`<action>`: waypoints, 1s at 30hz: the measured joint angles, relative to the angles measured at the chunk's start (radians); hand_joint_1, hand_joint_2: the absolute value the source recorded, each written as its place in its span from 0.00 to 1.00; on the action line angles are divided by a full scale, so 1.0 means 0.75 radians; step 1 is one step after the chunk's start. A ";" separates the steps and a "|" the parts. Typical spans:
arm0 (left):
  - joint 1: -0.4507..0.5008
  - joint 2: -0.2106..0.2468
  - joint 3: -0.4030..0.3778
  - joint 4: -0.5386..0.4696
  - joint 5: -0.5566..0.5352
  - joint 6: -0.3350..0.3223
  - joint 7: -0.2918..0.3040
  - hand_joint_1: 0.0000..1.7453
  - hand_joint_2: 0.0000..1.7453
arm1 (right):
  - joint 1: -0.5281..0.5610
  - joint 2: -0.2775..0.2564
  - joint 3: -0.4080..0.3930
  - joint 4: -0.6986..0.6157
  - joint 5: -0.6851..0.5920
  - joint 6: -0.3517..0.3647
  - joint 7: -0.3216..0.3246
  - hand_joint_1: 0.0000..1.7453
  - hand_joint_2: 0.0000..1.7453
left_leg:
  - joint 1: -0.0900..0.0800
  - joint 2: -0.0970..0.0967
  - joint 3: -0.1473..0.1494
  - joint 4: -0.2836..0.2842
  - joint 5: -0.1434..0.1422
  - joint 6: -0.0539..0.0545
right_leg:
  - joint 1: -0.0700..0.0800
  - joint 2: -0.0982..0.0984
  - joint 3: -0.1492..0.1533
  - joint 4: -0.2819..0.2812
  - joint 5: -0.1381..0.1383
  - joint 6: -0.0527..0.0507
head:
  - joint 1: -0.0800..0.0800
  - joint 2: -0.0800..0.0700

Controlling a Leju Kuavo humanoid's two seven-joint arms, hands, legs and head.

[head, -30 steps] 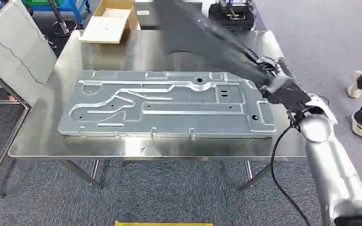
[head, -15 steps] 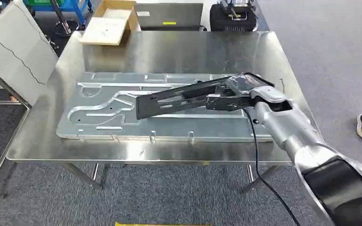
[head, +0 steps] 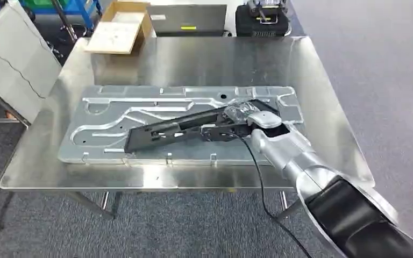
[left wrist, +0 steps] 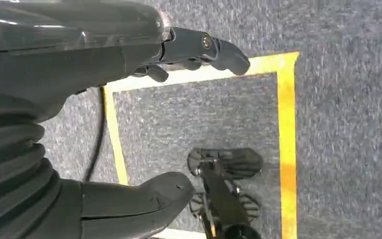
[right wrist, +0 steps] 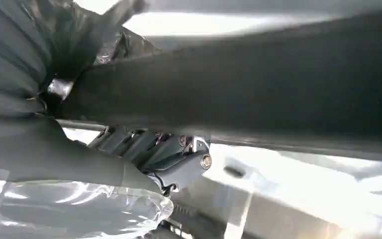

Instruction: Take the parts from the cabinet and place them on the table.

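Now the long black part in my right hand lies low across the big stamped metal panel, where half a second ago I held it a little higher and further toward the panel's right end, and a second ago it was still swung up high above the panel's far edge. Its free end has come down toward the near left portion of the panel, and it looks to be resting on or just above the surface; I cannot tell whether it touches. My right hand grips the part at the end nearest the panel's right side, fingers wrapped around it, as the right wrist view shows with the dark bar running close past the hand. My left hand hangs over the carpet, fingers spread and holding nothing. The panel itself lies flat on the bench. I judge the placing nearly done: what remains is to settle the part and let go.
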 joint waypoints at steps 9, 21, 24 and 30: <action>0.000 -0.002 0.000 0.000 -0.004 0.023 0.011 0.00 0.00 | -0.003 0.059 -0.011 0.082 -0.052 -0.119 0.277 0.00 0.00 | 0.015 0.005 0.014 -0.005 -0.003 0.026 | -0.015 -0.007 -0.167 0.346 -0.114 0.033 | 0.001 0.000; -0.001 -0.012 0.000 0.000 -0.025 0.059 0.035 0.00 0.00 | -0.028 0.062 -0.191 0.110 -0.205 -0.249 0.294 0.00 0.00 | 0.018 0.001 -0.127 0.333 -0.197 -0.041 | -0.008 -0.009 -0.006 -0.012 0.027 -0.028 | 0.000 0.000; 0.008 -0.012 0.000 0.000 -0.022 0.054 0.027 0.00 0.00 | -0.023 0.062 -0.262 0.091 -0.319 -0.245 0.092 0.00 0.00 | 0.018 0.002 -0.139 0.360 -0.160 -0.044 | -0.004 -0.007 -0.006 -0.006 0.025 -0.029 | 0.000 0.000; 0.009 -0.008 0.003 0.000 -0.010 0.034 -0.004 0.00 0.00 | -0.004 0.056 -0.402 -0.076 -0.485 -0.081 -0.191 0.00 0.00 | 0.008 0.000 0.036 0.005 -0.030 -0.013 | 0.005 -0.001 -0.013 0.007 0.017 -0.003 | 0.000 0.000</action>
